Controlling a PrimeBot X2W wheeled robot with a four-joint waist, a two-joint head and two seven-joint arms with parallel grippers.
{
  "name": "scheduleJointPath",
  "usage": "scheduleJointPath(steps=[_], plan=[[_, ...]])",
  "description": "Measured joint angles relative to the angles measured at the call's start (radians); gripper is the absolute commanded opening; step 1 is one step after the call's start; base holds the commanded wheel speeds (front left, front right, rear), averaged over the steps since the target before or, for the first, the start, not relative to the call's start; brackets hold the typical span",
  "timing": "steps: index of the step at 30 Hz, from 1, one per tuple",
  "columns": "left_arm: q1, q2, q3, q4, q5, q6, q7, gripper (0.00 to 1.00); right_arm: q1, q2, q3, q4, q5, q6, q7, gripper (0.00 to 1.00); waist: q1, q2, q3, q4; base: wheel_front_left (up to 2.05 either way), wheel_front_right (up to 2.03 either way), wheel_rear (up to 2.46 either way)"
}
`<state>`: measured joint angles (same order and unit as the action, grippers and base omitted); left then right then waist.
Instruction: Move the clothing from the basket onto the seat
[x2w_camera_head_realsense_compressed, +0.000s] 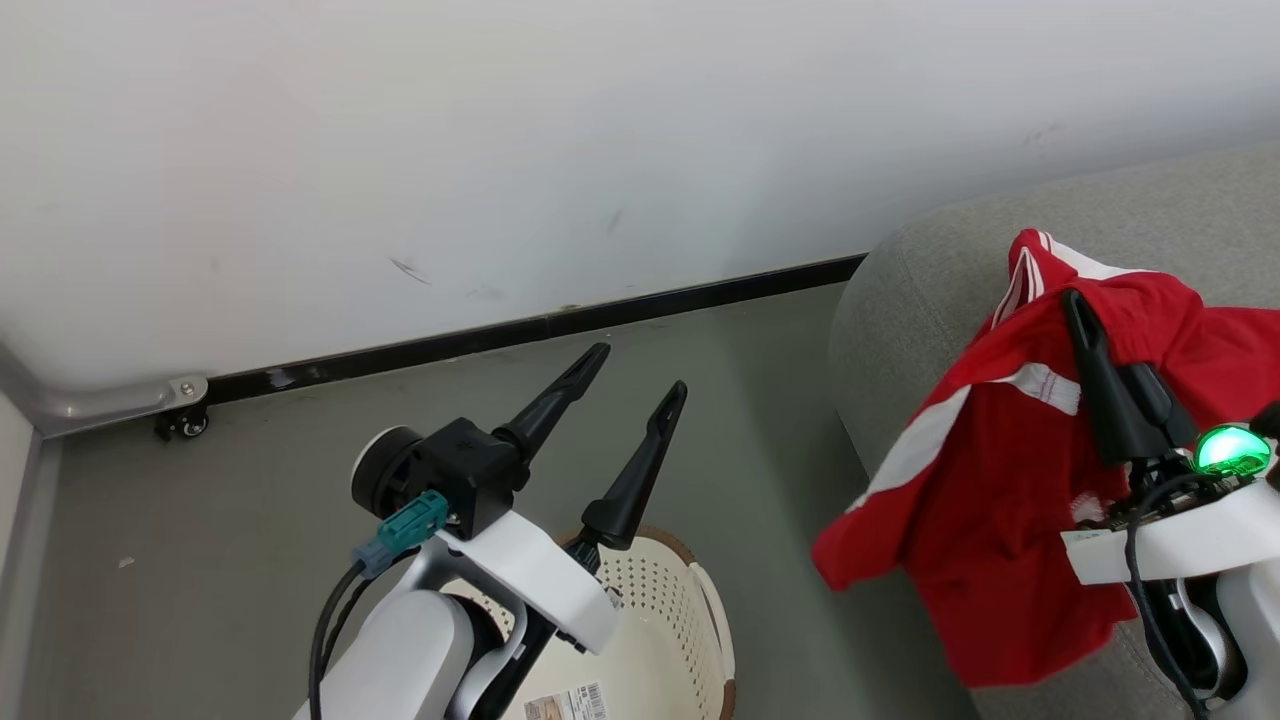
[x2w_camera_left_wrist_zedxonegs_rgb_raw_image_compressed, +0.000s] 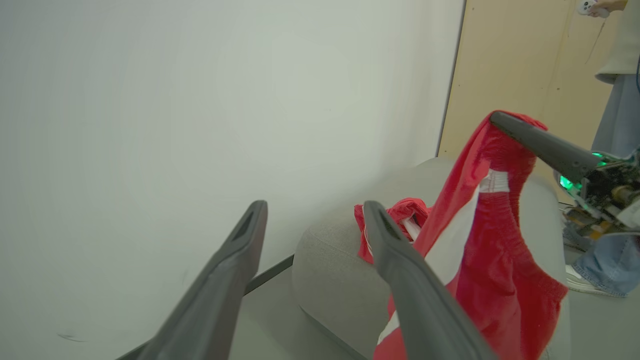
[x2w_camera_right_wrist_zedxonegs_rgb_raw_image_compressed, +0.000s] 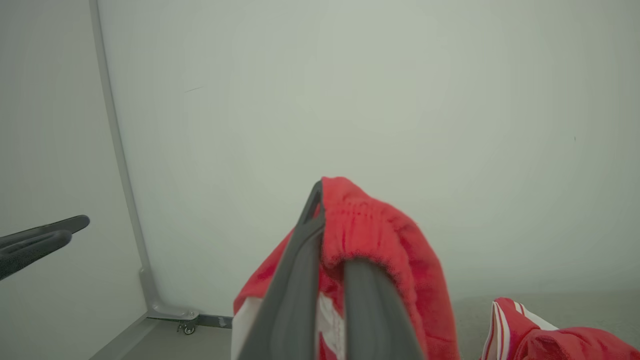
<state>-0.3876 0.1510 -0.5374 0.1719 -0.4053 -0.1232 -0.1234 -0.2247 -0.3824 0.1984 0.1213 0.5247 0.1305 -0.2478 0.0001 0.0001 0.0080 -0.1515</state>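
Note:
My right gripper (x2w_camera_head_realsense_compressed: 1080, 305) is shut on a red garment with white stripes (x2w_camera_head_realsense_compressed: 990, 480), which hangs from its fingers over the rounded end of the grey seat (x2w_camera_head_realsense_compressed: 900, 290). In the right wrist view the fabric (x2w_camera_right_wrist_zedxonegs_rgb_raw_image_compressed: 380, 235) drapes over that gripper (x2w_camera_right_wrist_zedxonegs_rgb_raw_image_compressed: 327, 205). A second red garment (x2w_camera_left_wrist_zedxonegs_rgb_raw_image_compressed: 405, 210) lies on the seat (x2w_camera_left_wrist_zedxonegs_rgb_raw_image_compressed: 330, 265) behind it. My left gripper (x2w_camera_head_realsense_compressed: 640, 370) is open and holds nothing, raised above the cream basket (x2w_camera_head_realsense_compressed: 690, 600). The part of the basket floor that I see is bare apart from a barcode label.
A white wall with a dark skirting strip (x2w_camera_head_realsense_compressed: 520, 325) runs behind the grey floor. A small caster (x2w_camera_head_realsense_compressed: 185, 422) sits at the wall's left corner. A person's legs in jeans (x2w_camera_left_wrist_zedxonegs_rgb_raw_image_compressed: 607, 250) stand beyond the seat, before a tan panel.

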Motion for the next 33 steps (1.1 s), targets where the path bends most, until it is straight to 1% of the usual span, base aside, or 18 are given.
scheduleJointPath(steps=[10,19,29,33], plan=[[0.010,0.004,-0.063,-0.028,-0.027,0.000,0.001,1.00,0.053,-0.002,-0.072,-0.030,-0.031,0.000,0.000,0.00,0.0000,0.0000,-0.001,-0.039,0.00,0.00,0.00],[0.021,0.020,-0.159,-0.073,-0.069,0.000,0.001,1.00,0.080,-0.007,-0.121,-0.058,-0.041,0.000,0.000,0.00,-0.0001,0.0000,-0.001,-0.084,0.00,0.00,0.00],[0.056,0.054,-0.177,-0.080,-0.086,0.000,-0.010,1.00,0.102,-0.010,-0.138,-0.097,-0.043,0.000,0.012,0.00,-0.0001,0.0000,0.004,-0.137,0.00,0.00,0.00],[0.069,0.063,-0.175,-0.081,-0.094,0.000,-0.019,1.00,0.095,-0.026,-0.133,-0.111,-0.043,0.000,0.031,0.00,0.0000,0.0000,0.007,-0.151,0.00,0.00,0.00]])
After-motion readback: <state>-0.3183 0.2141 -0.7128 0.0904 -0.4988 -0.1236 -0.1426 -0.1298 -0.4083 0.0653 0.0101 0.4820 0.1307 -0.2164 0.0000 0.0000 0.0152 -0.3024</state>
